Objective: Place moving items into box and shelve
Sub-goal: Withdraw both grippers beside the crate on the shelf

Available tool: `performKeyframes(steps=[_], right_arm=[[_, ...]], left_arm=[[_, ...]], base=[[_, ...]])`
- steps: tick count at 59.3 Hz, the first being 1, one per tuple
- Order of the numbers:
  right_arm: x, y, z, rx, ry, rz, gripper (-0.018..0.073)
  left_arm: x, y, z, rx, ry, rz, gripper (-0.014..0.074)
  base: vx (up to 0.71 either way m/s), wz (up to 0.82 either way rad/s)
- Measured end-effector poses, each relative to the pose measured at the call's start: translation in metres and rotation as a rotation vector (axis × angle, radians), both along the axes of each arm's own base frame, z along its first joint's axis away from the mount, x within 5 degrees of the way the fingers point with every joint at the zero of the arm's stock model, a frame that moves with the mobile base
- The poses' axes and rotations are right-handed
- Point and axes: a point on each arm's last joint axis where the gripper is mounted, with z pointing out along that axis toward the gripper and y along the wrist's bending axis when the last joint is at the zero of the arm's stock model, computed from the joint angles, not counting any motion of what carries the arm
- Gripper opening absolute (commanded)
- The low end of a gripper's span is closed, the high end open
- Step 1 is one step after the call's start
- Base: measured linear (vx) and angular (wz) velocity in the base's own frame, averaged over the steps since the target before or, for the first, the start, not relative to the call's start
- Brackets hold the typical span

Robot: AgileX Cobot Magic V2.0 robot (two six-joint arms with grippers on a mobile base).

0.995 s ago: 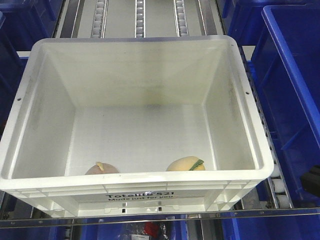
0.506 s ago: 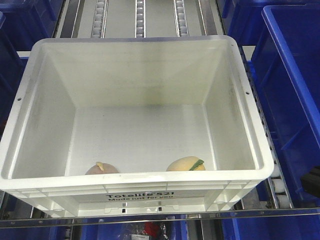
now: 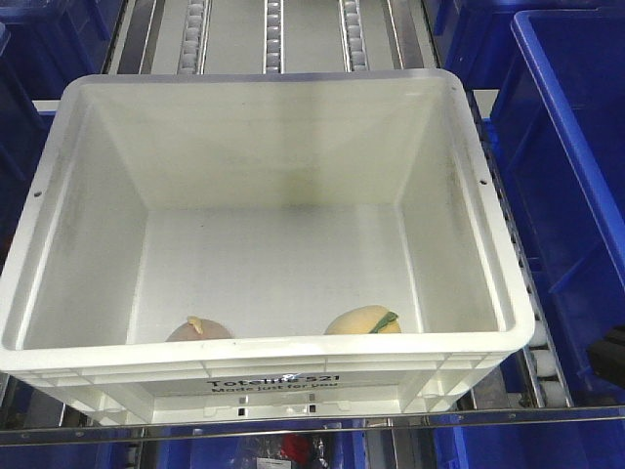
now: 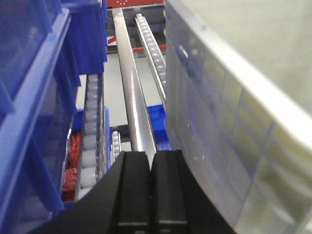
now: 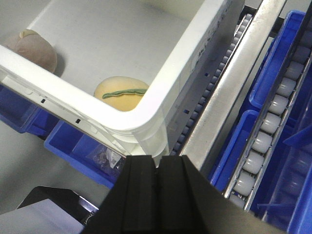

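White plastic fills the front view: the box (image 3: 264, 391), a large rectangular crate with a ribbed rim, is seen from above with its printed wall nearest the camera, the lettering partly cut off by the rim. Inside, against that near wall, the two moving items are found well apart from one another: the greyish-pink lump (image 3: 198, 330) with its small pale stub on the left, and the pale yellow-tan lump (image 3: 363, 320) with a green edge on the right. Both rest on the box floor; the remainder of the floor shows only faint smudges. In the right wrist view the same corner of the box is seen from outside, with the yellow-tan lump just inside the rounded corner and the pink one further along the wall. The right pincer (image 5: 157, 197) is held just outside that corner, its black fingers pressed together with nothing between them. The left pincer (image 4: 150, 192) is likewise closed on nothing, close beside the box's ribbed side wall. The box sits on a shelf of roller tracks (image 3: 273, 34), whose rows of small white wheels run away beyond its far rim between metal rails (image 4: 131, 97). Blue plastic bins (image 3: 571, 166) flank it on both sides, and more are glimpsed on the level below.
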Motion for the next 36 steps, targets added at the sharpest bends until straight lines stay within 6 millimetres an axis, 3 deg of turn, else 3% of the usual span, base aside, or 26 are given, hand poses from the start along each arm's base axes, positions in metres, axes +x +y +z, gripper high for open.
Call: performKeyframes(steps=[11, 20, 36], right_arm=[[0.0, 0.0, 0.0, 0.0, 0.0, 0.0, -0.0016], [0.0, 0.0, 0.0, 0.0, 0.0, 0.0, -0.0016], [0.0, 0.0, 0.0, 0.0, 0.0, 0.0, -0.0016]], left_arm=[[0.005, -0.002, -0.02, -0.041, -0.024, -0.005, -0.0003], [0.007, -0.003, -0.013, -0.054, -0.133, -0.02, -0.0003], [0.007, -0.003, -0.012, -0.055, -0.144, -0.022, -0.0003]], base=[[0.0, 0.0], [0.0, 0.0], [0.0, 0.0]])
